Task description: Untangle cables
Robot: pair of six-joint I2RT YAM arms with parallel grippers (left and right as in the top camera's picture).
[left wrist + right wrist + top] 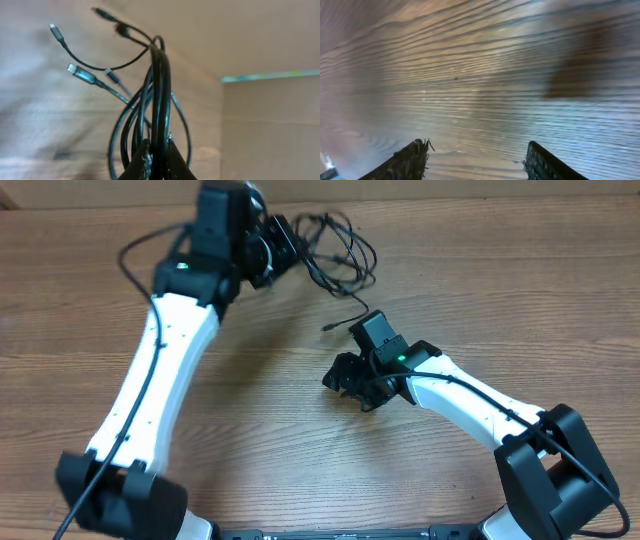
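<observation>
The cables (340, 255) are thin black cords in a loose tangle at the far middle of the wooden table, one end trailing toward the right arm. My left gripper (278, 248) is shut on a bundle of them. In the left wrist view the cables (159, 100) rise in loops from between the fingers (157, 150), with several metallic plug ends sticking out to the upper left. My right gripper (348, 385) is open and empty, low over bare wood in the middle of the table; its wrist view shows both fingers (475, 155) apart with only wood grain between.
The wooden table (260, 400) fills the overhead view. The left arm reaches along the left side to the far edge. The right arm comes in from the lower right. A cardboard-coloured wall (270, 125) stands behind the cables in the left wrist view.
</observation>
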